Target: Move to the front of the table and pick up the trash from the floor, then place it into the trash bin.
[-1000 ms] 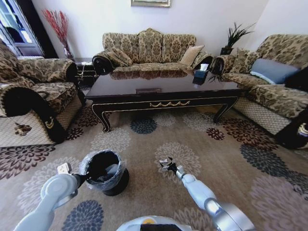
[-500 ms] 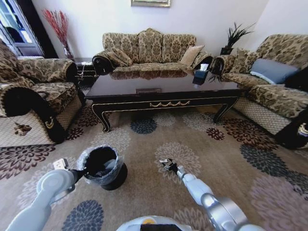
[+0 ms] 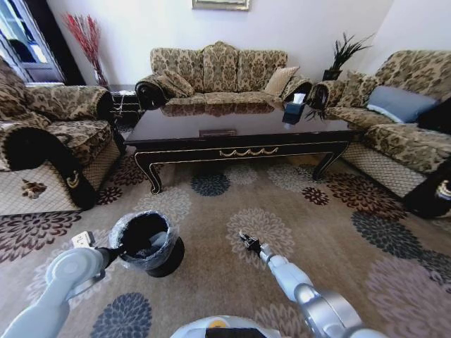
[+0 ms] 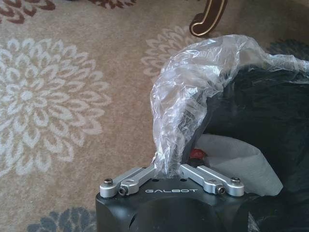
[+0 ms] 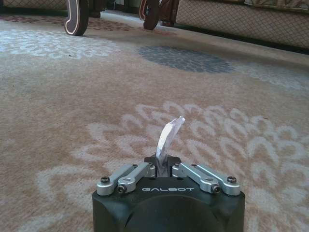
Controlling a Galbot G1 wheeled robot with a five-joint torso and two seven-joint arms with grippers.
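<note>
Trash bin [image 3: 144,241] shifted left, tilted.

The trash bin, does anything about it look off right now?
Yes. The trash bin is tipped on the carpet instead of upright. The left tool is clamped on its rim and liner, bunching the plastic upward.

I see bright, even daylight from the window [image 3: 17,32] on my left; glossy table [image 3: 239,127] mirrors the sofa [image 3: 218,70]; head view bows at edges; wrist views sharp; shadows soft.
</note>
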